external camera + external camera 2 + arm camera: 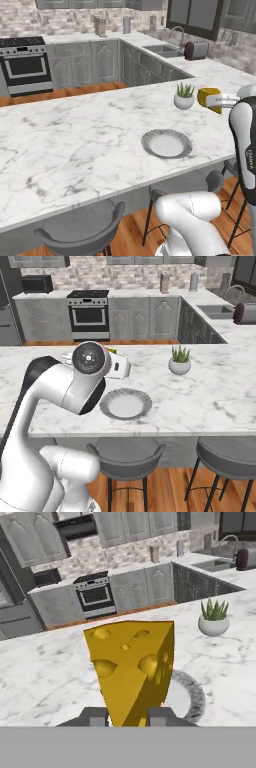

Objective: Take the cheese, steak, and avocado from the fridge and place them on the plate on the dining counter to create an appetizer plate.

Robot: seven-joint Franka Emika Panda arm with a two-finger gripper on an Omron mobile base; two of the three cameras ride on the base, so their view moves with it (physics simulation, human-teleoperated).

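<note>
From the left base camera I see the cheese [208, 97] held above the bench [75, 145], beyond and to the right of the plate [167, 144] and just beside a potted plant [184, 96]. From the right base camera my arm's wrist hides most of the claw — the plate [125, 404] sits bare just below it. On the hand camera the claw [128, 716] is clamped on the cheese [132, 667] at its lower end, with the plate's rim [196, 698] behind the wedge.
</note>
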